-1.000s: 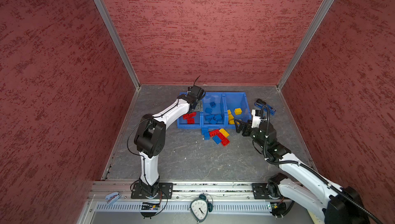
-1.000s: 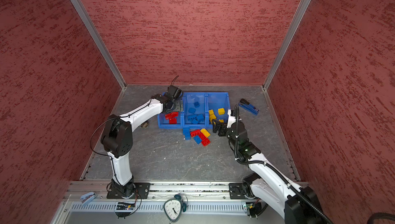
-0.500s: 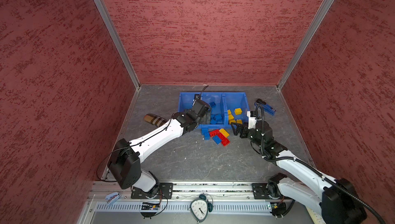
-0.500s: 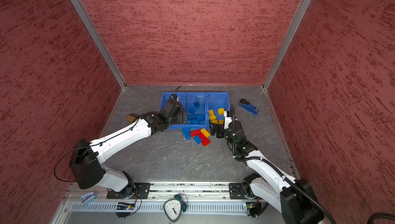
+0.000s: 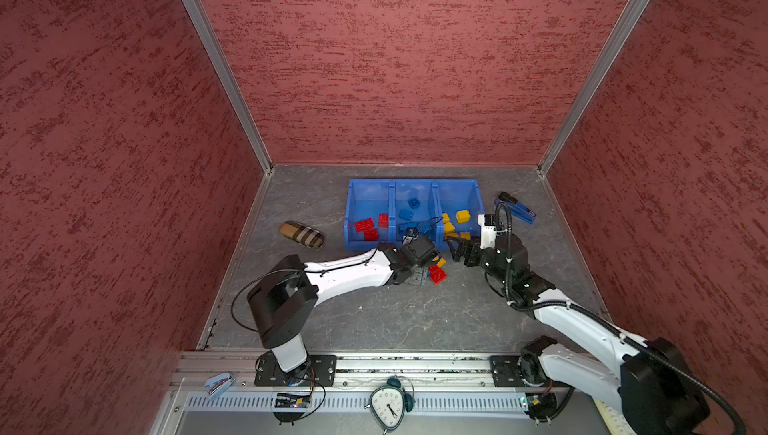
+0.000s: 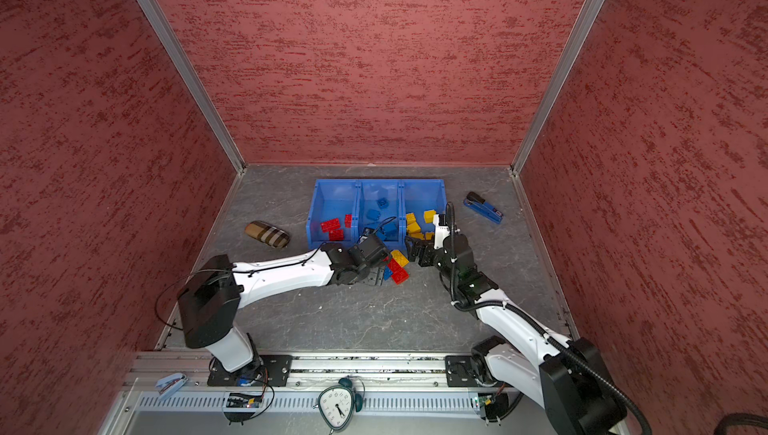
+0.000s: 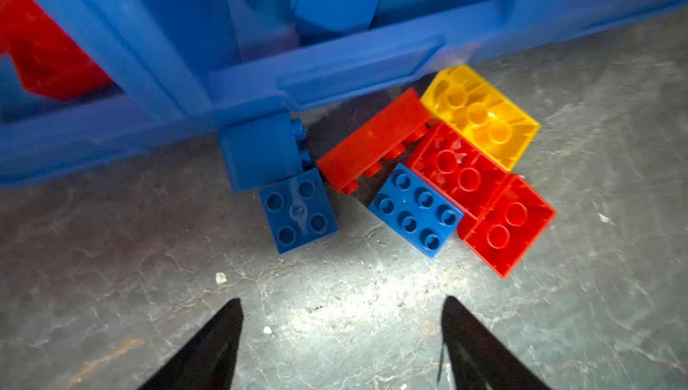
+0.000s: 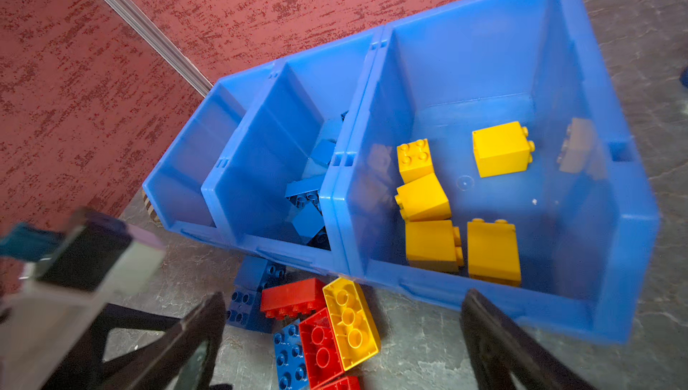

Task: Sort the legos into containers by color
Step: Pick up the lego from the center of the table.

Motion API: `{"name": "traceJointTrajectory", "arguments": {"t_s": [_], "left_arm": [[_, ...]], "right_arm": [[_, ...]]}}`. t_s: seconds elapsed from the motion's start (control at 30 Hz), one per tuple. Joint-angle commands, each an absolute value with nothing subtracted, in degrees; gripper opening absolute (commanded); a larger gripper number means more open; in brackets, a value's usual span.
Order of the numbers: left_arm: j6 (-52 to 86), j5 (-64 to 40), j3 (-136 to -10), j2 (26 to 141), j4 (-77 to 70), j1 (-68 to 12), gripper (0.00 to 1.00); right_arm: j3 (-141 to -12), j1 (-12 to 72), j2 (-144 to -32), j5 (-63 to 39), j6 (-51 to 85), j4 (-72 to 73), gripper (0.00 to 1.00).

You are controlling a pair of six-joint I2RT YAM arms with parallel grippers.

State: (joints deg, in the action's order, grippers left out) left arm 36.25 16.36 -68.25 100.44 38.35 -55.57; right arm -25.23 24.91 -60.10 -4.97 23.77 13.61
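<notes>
Red, blue, yellow legos [image 7: 458,172] heap on the tabletop [image 5: 374,320] against the containers [image 5: 411,183]; left gripper [image 7: 342,302], parted and empty, hovers over them, likely choosing 1; right gripper [image 8: 346,295] hangs wide, empty, nearby.

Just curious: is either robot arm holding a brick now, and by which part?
Nothing is held: the left gripper and right gripper both have fingers apart, empty, near the loose bricks.
</notes>
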Motion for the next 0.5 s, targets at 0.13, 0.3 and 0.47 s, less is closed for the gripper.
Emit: {"name": "traceJointTrajectory", "arguments": {"t_s": [0.13,0.3,0.47], "left_arm": [[42.3,17.9,-71.9,107.2,41.9,-52.9,0.67],[41.7,16.4,-71.0,108.6,39.1,-50.5,0.58],[40.3,15.6,-70.6,108.4,36.7,-50.0,0.54]], "right_arm": [[-25.1,24.7,-57.5,-4.4,24.1,15.6,0.99],[-24.8,24.7,-57.0,-4.2,24.3,15.6,0.99],[-24.8,24.7,-57.0,-4.3,24.5,15.5,0.99]]}}
